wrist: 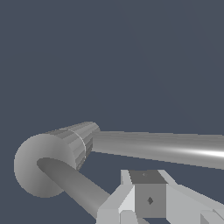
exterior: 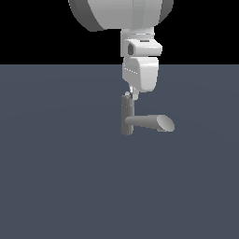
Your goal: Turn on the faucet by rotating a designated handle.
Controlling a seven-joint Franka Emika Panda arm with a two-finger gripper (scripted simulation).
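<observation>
— Item nearest the lens?
— My claw (wrist: 151, 201); jaw state cannot be told.
— Handle (wrist: 72, 183)?
— Slim lever off faucet (exterior: 127, 116) cap, directly below my fingers, axis toward four o'clock.

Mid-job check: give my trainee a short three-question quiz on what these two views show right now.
1. True or false: the faucet has its spout pointing toward the exterior view's left.
2. In the exterior view, the pincer is: A) just above the post; B) at the spout's tip; C) down on the floor.
3. Fill in: in the wrist view, the handle sticks out from the faucet's top ____.

Key: 1 false; 2 A; 3 cap.
</observation>
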